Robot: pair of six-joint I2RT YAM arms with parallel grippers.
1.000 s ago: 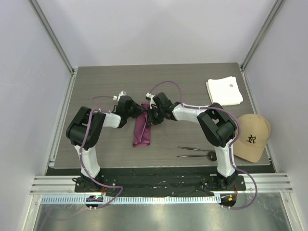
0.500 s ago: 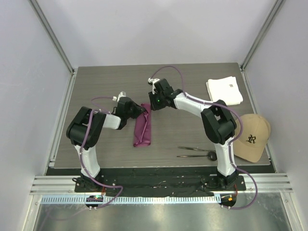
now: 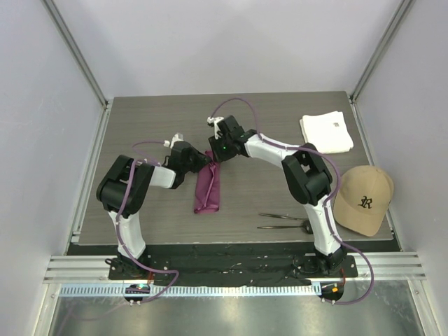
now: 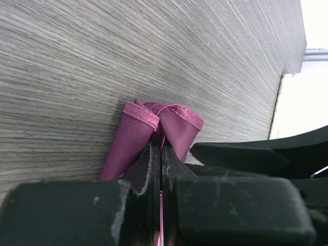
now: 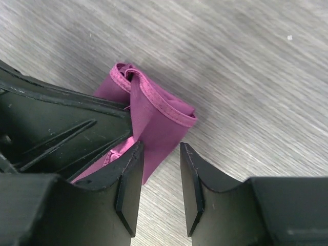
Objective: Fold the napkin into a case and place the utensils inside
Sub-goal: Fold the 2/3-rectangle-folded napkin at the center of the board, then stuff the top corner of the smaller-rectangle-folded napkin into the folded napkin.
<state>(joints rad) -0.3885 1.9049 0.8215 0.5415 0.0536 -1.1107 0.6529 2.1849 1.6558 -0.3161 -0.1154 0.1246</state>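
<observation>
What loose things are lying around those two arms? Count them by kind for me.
2 cloths: the magenta napkin and the white cloth
2 utensils, dark and thin
1 cap, tan, at the table's right edge
Total: 5

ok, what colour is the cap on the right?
Tan cap, with a dark logo on the front. It shows best in the top view.

White arms (image 3: 128, 234); purple cables (image 3: 234, 103); black end effectors (image 5: 160, 148) (image 4: 161, 149)
</observation>
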